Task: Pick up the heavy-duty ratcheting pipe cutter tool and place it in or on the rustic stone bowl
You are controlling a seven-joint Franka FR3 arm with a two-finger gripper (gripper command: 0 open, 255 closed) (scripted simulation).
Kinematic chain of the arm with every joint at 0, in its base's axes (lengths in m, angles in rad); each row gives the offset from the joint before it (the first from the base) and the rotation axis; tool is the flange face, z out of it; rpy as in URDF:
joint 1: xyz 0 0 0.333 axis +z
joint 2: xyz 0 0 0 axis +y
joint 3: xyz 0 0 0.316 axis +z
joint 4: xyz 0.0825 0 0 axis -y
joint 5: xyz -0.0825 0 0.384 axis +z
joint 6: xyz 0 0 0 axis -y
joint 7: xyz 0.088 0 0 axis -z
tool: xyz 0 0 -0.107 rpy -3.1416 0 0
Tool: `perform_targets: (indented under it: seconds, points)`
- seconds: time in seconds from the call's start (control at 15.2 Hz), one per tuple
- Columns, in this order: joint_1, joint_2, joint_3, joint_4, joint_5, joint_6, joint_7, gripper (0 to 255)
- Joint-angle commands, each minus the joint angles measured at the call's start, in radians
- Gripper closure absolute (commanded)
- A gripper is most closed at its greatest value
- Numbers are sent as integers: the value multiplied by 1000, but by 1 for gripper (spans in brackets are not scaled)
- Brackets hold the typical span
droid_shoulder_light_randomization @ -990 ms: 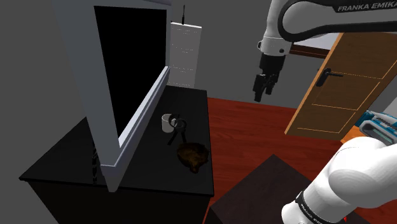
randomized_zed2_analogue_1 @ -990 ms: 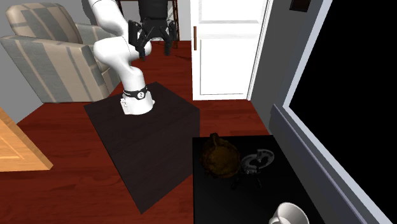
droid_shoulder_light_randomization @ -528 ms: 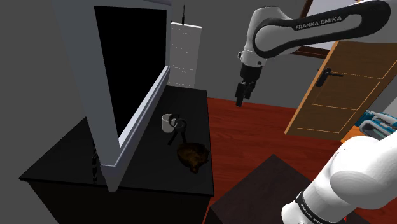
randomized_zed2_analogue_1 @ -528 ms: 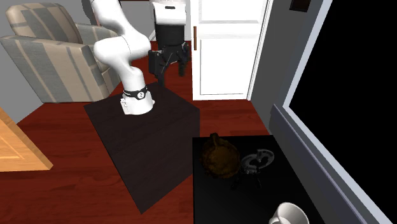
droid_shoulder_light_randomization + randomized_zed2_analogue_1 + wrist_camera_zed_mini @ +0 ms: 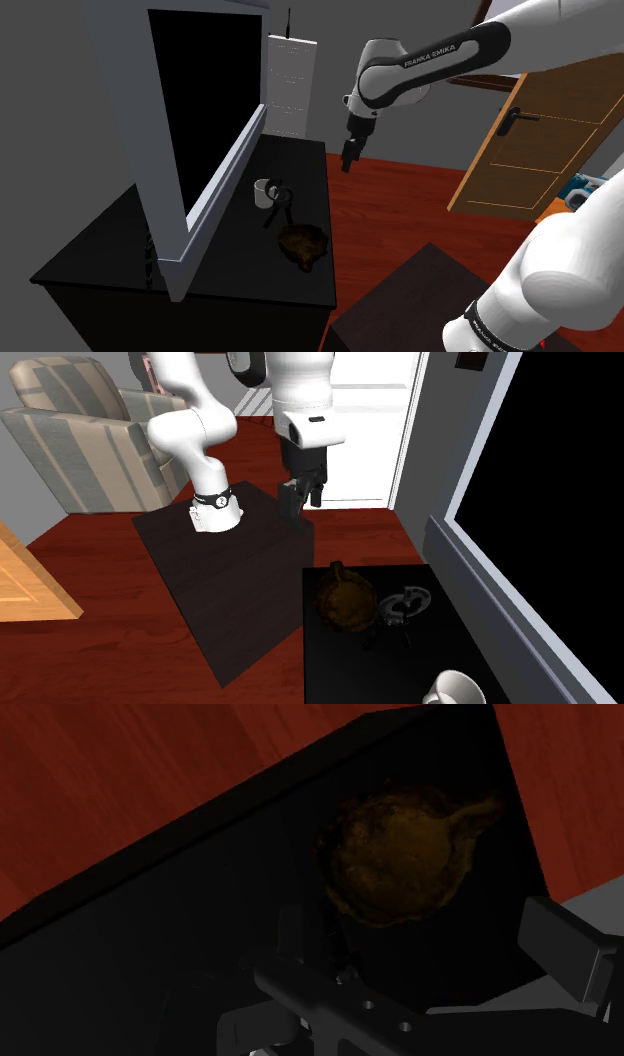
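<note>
The pipe cutter (image 5: 280, 202), a dark tool with a ring-shaped head, lies on the black table (image 5: 230, 270) between a white mug and the bowl. In the second exterior view the pipe cutter (image 5: 404, 606) shows grey beside the brown stone bowl (image 5: 347, 600). The rough bowl (image 5: 303, 243) sits near the table's edge facing the stand. My gripper (image 5: 348, 160) hangs open and holds nothing, high above the table's far corner, well apart from the tool. In the wrist view the gripper (image 5: 440, 979) looks down on the bowl (image 5: 400, 864).
A white mug (image 5: 264, 192) stands right beside the cutter. A big grey-framed black panel (image 5: 200, 120) leans along the table's far side. Red wood floor (image 5: 400, 200), a wooden door (image 5: 530, 130), a striped armchair (image 5: 80, 442) and a white door (image 5: 355, 432) surround the stand.
The arm has swung toward the table: the gripper moved to the shoulder view's left and lower, now near the table's corner. Tool, bowl and mug have not moved.
</note>
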Motion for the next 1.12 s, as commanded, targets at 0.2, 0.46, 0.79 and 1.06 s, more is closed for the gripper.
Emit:
perform_targets:
  seconds: [0.2,0.46,0.79,1.06]
  points:
    - [19,180,1,108,66,97,-122,0]
    - [24,320,20,214,120,147,-214,0]
    - [22,492,58,371,173,181,-315,0]
    - [20,629,94,517,198,189,-381,0]
